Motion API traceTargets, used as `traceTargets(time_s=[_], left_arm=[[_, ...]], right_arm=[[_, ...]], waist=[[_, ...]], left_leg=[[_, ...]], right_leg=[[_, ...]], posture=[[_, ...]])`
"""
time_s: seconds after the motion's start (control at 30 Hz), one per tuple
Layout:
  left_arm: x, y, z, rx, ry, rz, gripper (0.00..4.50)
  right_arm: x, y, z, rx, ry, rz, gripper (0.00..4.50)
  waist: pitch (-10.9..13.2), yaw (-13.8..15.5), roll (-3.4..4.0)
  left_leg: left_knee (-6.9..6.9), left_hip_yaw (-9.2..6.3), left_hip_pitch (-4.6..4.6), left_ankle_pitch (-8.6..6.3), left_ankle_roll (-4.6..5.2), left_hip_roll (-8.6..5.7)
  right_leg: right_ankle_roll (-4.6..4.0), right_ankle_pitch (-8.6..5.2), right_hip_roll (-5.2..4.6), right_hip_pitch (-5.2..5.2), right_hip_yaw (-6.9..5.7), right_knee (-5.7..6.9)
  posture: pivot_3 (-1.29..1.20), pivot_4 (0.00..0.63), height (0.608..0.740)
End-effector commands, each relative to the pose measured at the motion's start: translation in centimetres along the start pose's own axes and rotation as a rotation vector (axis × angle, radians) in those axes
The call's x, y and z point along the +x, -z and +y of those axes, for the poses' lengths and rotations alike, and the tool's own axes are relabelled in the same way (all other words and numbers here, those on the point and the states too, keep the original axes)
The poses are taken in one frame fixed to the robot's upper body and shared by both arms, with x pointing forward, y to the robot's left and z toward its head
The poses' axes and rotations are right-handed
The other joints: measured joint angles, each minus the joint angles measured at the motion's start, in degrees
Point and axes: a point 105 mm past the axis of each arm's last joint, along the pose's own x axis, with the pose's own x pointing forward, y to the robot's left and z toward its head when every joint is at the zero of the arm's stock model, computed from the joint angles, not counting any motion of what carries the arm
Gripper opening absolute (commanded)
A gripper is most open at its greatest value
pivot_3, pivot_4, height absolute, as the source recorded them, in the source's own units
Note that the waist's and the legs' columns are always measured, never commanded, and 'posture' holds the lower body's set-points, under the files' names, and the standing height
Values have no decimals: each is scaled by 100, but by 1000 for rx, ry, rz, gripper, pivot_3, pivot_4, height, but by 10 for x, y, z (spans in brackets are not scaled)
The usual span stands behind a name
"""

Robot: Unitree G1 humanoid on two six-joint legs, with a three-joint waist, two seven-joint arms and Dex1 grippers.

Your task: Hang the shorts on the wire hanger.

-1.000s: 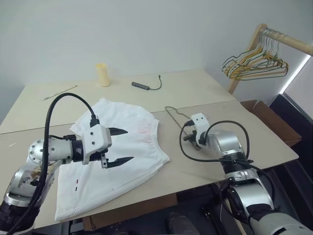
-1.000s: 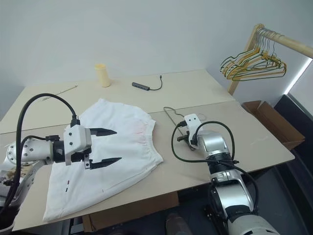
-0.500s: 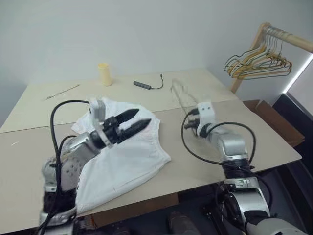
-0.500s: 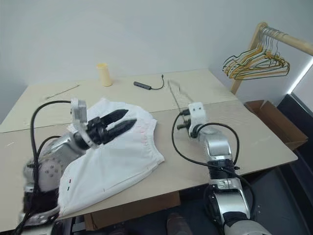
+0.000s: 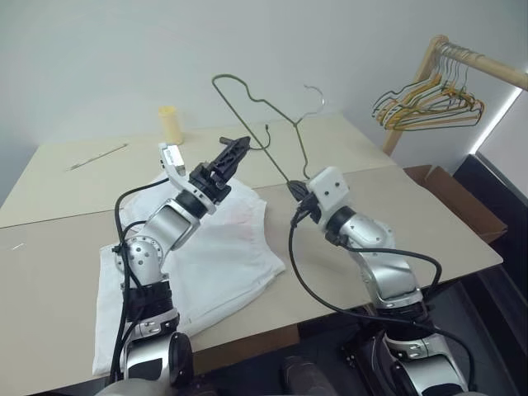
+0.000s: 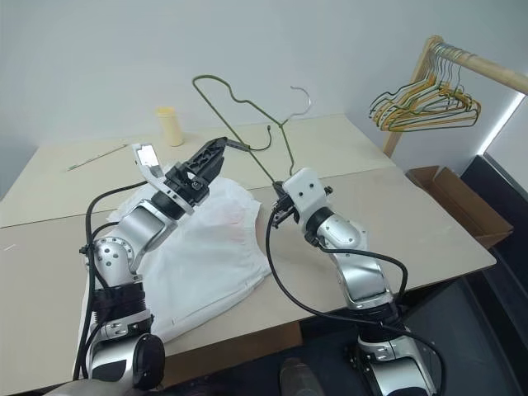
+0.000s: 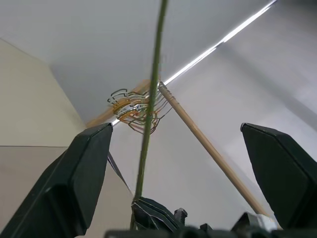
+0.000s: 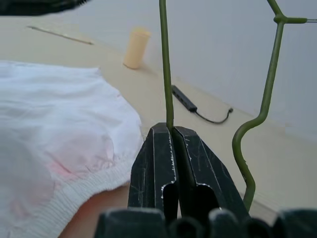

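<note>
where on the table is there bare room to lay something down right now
Bare tabletop lies right of the right gripper, out to the edge; also the near left corner beside the shorts. The middle is crowded.

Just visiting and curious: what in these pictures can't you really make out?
- Shorts: near edge hidden by the left arm, eye views.
- Hanger: bottom corner hidden inside the right hand, right wrist view.
- Rack hangers: bunched together, uncountable.
- Thin stick on the far table: too small to identify.

White shorts [image 5: 223,247] w/ faint pink spot; olive-green wire hanger [image 5: 262,124]; beige table [image 5: 49,264].
</note>
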Motion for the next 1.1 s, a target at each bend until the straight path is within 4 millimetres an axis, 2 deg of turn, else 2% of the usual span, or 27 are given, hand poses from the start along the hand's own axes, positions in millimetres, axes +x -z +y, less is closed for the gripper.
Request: traceTargets(time_s=[0.03, 0.13, 0.23, 0.47, 0.63, 0.77, 0.87, 0.97, 1.1], left_arm=[[5, -12, -19, 27, 59, -45, 4500], [7, -17, -18, 38, 37, -69, 4500], [7, -24, -20, 18, 54, -105, 3950], [7, -26, -19, 50, 47, -99, 1673], [7, -20, -16, 98, 29, -87, 37], [7, -12, -19, 173, 43, -45, 37], [6, -6, -25, 231, 86, -2, 0], [6, -1, -24, 333, 85, 27, 0], [8, -10, -22, 411, 89, -4, 0]], right_arm=[[-4, -22, 7, -61, -39, -117, 37], [-6, -23, 13, -69, -77, -141, 37], [-6, -22, 15, -61, -86, -137, 0], [-5, -21, 19, -64, -103, -139, 0], [-6, -18, 21, -73, -114, -123, 0], [-6, -19, 23, -101, -133, -116, 0], [-6, -19, 23, -145, -133, -109, 774], [-7, -21, 22, -166, -135, -116, 1735], [-11, -25, 23, -182, -169, -131, 3243]], waist=[[0, -5, 0], [0, -2, 0], [0, 6, 0], [0, 11, 0], [0, 42, 0], [1, 69, 0], [1, 92, 0], [1, 97, 0], [1, 89, 0]], left_leg=[[0, 0, 0, 0, 0, -1], [1, 0, 2, 1, 0, -3], [1, 0, 12, 1, 0, -3], [0, 6, 23, 0, 0, -3], [0, 11, 23, 1, 0, -5], [0, 15, 23, 1, 0, -6], [-1, 16, 23, 0, 0, -6], [-1, 18, 23, 0, 0, -6], [-1, 19, 24, 1, -1, -7]], right_leg=[[0, 0, 0, 1, 0, -1], [0, 0, -2, 4, 0, 0], [0, 0, -1, 17, -2, -2], [2, -2, -1, 38, -8, -12], [3, -2, -1, 43, -11, -18], [3, -2, -1, 43, -13, -19], [3, -3, -1, 44, -13, -20], [3, -3, -1, 44, -13, -20], [4, -4, -1, 44, -13, -19]], posture=[[-154, 0, 740], [-154, 0, 740], [-150, 0, 740], [-149, 0, 740], [-154, 0, 740], [-157, 0, 740], [-157, 0, 740], [-173, 0, 740], [-177, 0, 740]])
